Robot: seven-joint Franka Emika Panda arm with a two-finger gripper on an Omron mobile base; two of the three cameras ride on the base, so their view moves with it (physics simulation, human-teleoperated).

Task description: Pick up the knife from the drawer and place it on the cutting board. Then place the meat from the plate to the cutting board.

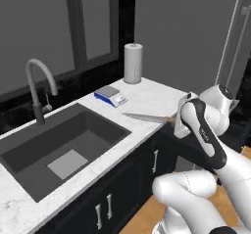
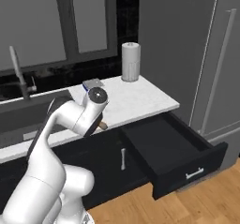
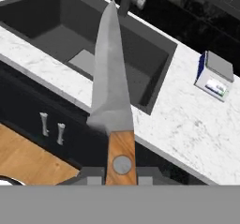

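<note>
Knife (image 3: 111, 82) is grasped by its brown handle in my end effector (image 3: 121, 175), blade pointing over the sink (image 1: 59, 147) and the white surface (image 1: 152, 98). In front of me the drawer (image 2: 176, 155) stands open.

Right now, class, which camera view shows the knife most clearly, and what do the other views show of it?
The hand view: the knife shows blade and wooden handle, close up. The left base view shows its blade over the counter; in the right base view, the arm hides all but a brown bit.
</note>
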